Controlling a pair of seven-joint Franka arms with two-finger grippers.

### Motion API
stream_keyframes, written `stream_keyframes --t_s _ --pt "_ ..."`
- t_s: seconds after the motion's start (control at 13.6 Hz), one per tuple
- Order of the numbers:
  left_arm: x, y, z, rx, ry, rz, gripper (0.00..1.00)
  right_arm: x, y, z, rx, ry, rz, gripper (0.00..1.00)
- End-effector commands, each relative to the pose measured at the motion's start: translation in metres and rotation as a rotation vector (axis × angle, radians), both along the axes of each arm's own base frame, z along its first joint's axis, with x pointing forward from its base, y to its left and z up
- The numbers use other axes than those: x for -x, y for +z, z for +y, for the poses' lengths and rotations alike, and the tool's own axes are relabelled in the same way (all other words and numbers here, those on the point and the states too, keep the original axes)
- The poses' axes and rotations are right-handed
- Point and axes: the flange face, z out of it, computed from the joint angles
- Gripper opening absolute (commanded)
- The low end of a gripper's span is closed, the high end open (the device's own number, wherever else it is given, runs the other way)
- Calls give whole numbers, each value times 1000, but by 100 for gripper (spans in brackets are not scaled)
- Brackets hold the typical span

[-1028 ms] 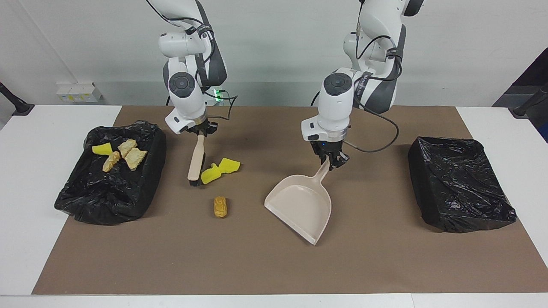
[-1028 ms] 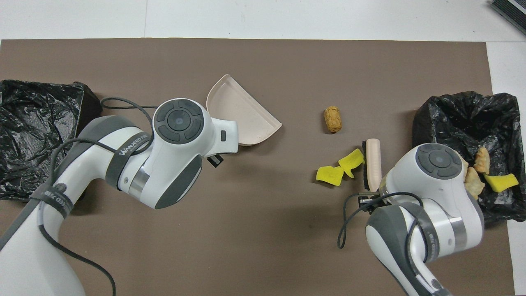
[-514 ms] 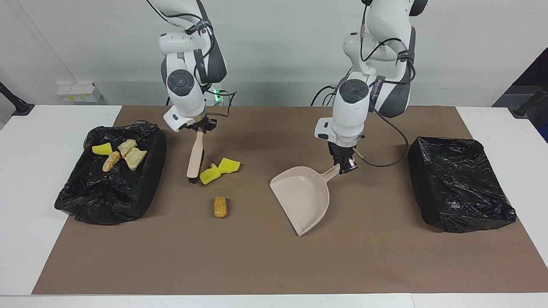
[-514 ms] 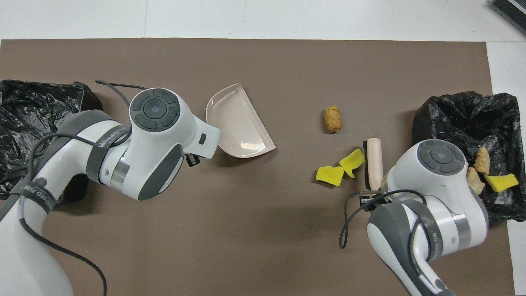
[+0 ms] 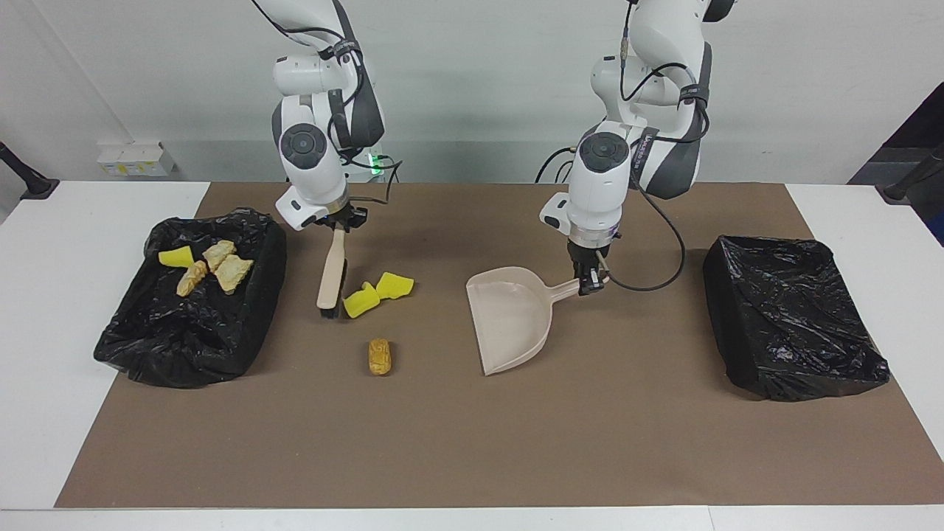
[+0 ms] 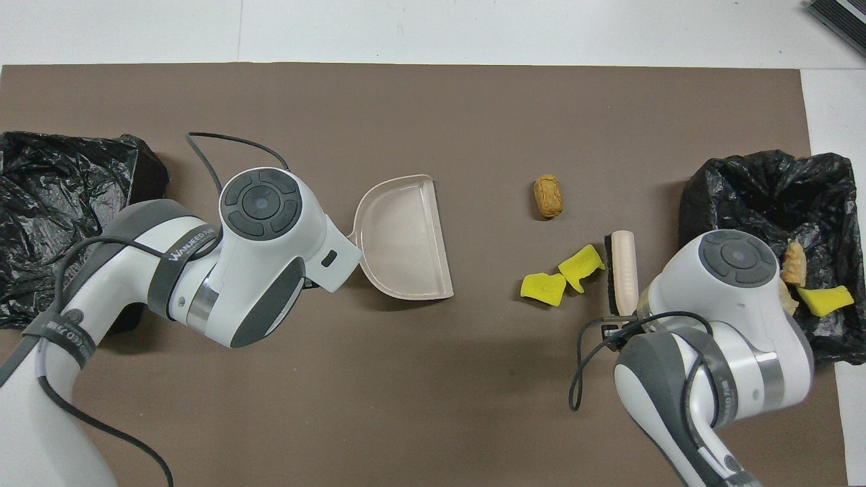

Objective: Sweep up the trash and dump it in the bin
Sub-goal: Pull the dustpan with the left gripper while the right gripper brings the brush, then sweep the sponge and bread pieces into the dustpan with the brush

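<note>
Mid-mat, dustpan [image 5: 510, 318] newly swung square.

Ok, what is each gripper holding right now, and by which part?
The left gripper holds the dustpan by the end of its handle. The right gripper holds the brush by the top of its handle.

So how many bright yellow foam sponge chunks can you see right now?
3: two yellow sponge chunks lie side by side on the brown mat beside the brush; one is in the black-lined bin at the right arm's end. Others could be hidden.
</note>
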Motion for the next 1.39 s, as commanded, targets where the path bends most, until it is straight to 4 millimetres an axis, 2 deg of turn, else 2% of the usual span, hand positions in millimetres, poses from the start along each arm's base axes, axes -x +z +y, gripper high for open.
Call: stream_keyframes --t_s 0.0,0.15,0.22,0.29,0.37,0.66,0.73,0.88,0.95,1.1,1.32 --pt "28 -2 -3 -20 -67 -7 0 19 -10 4 17 -58 -5 0" --pt "47 -4 -12 -27 -93 -7 0 15 -13 34 27 -119 -69 0" --pt "49 -3 -12 -29 -91 -7 0 18 -25 56 22 -155 -60 0" --pt "50 -4 -13 -30 -92 -4 0 16 -27 75 5 -178 -77 0" --pt "52 -4 -15 -30 -92 -5 0 14 -25 84 -10 -189 -95 0" --pt "71 -11 -19 -44 -93 5 0 9 -24 147 -79 -138 -81 0" --pt "77 -14 -25 -47 -105 8 0 6 -26 164 -112 -145 -68 0" --pt "79 -14 -24 -49 -68 9 0 7 -32 210 -156 -101 -73 0" --pt "80 -15 -23 -50 -58 8 0 6 -32 226 -176 -86 -75 0" --pt "83 -17 -21 -53 -57 10 0 -9 -15 253 -254 -85 -70 0" --pt "81 -18 -16 -54 -47 12 0 -36 13 267 -326 34 -37 0"
